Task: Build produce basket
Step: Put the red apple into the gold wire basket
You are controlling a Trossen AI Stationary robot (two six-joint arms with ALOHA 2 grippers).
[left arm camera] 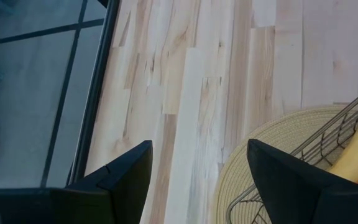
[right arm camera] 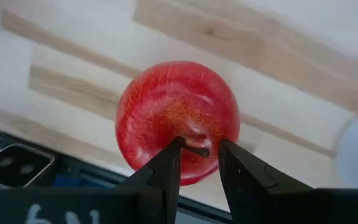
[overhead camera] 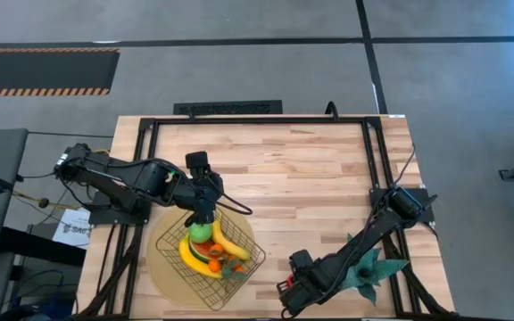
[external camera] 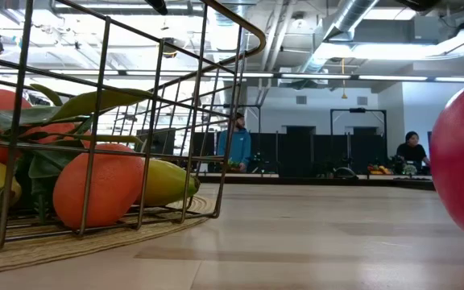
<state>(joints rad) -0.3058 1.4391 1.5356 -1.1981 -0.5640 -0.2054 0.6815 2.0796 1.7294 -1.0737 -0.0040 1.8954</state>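
Spanning the frame in the high view, a pale butcher-block table [overhead camera: 310,169] of glued wood strips sits on a grey concrete floor; a dark metal frame borders it. At 9 o'clock the left arm reaches in, and the left gripper [overhead camera: 205,212] hangs over the basket's far rim, fingers spread with nothing between them. The basket [overhead camera: 169,242], thin dark wire in a square flared grid, stands at 7 o'clock on a round woven tan mat [overhead camera: 154,267]. Inside: green apple [overhead camera: 201,232], two smooth yellow bananas [overhead camera: 227,242], small oranges [external camera: 103,189] with matte skin and green leaves.

At 5 o'clock the right gripper [right arm camera: 199,163] has its fingers part open around the short stem of a glossy red round fruit [right arm camera: 178,115], which rests on the table near the front edge, well apart from the basket. A teal spiky plant [overhead camera: 371,267] lies just beside that arm.

The low view shows an open workshop with ceiling ducts, strip lights and two people [external camera: 238,141] far off.
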